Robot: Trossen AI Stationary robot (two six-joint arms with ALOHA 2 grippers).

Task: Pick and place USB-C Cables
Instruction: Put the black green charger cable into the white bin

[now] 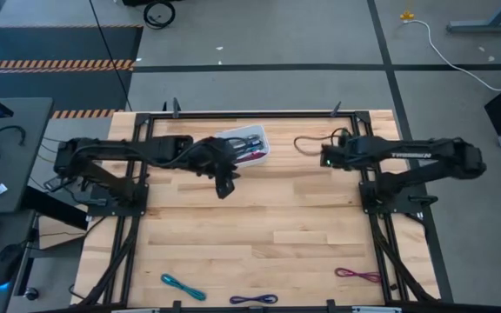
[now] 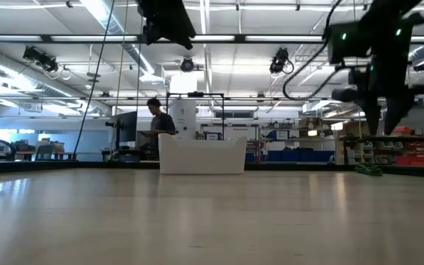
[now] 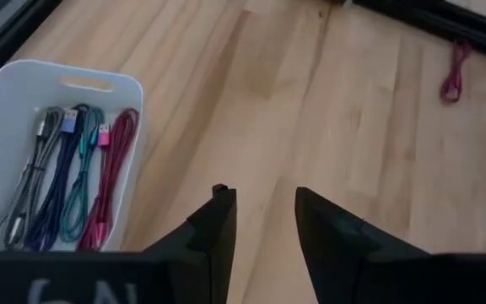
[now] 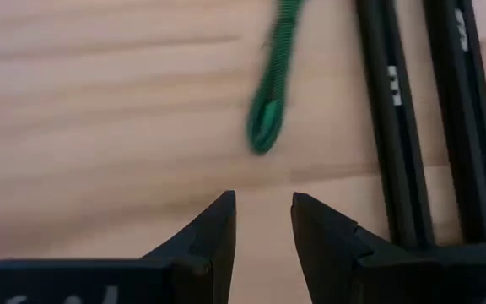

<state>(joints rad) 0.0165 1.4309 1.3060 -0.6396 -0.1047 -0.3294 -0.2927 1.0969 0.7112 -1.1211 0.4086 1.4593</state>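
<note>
The white bin [image 1: 263, 137] stands near the table's far edge, and in the left wrist view it [image 3: 74, 72] holds several cables [image 3: 70, 177] in grey, blue, teal and magenta, lying side by side. My left gripper [image 1: 225, 189] [image 3: 264, 211] hangs open and empty above bare wood, just near-left of the bin. My right gripper [image 1: 329, 158] [image 4: 264, 207] is open and empty above the table's far right part, with a green cable [image 4: 272, 84] lying on the wood just ahead of its fingertips. Teal [image 1: 183, 286], purple [image 1: 253, 299] and magenta [image 1: 357, 275] cables lie along the near edge.
Black frame rails [image 4: 412, 118] run beside the green cable, and more of the frame [image 1: 381, 235] borders the table on both sides. A black wire loop [image 1: 307, 143] lies on the table by the right arm. A person stands in the room behind the bin [image 2: 202, 156].
</note>
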